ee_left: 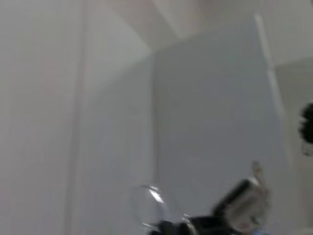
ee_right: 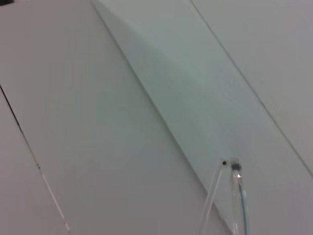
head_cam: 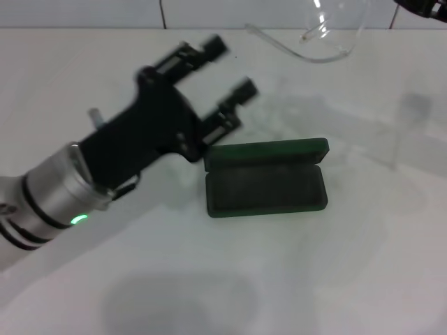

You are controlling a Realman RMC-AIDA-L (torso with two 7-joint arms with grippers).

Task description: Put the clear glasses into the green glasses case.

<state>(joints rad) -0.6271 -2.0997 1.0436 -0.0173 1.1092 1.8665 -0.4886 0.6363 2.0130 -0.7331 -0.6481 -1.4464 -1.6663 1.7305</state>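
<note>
The green glasses case (head_cam: 266, 183) lies open on the white table, its lid standing up along the far side and its dark lining bare. The clear glasses (head_cam: 327, 36) hang in the air beyond it at the back, held from the right by my right gripper (head_cam: 421, 5), which only just shows at the top right corner. Their thin clear arms (ee_right: 236, 200) show close in the right wrist view, and one lens (ee_left: 149, 203) shows in the left wrist view. My left gripper (head_cam: 231, 68) hovers open just left of and behind the case, holding nothing.
The white table (head_cam: 335, 279) spreads around the case, and a tiled wall (head_cam: 91, 12) rises behind its far edge. The left arm's shadow falls on the near part of the table.
</note>
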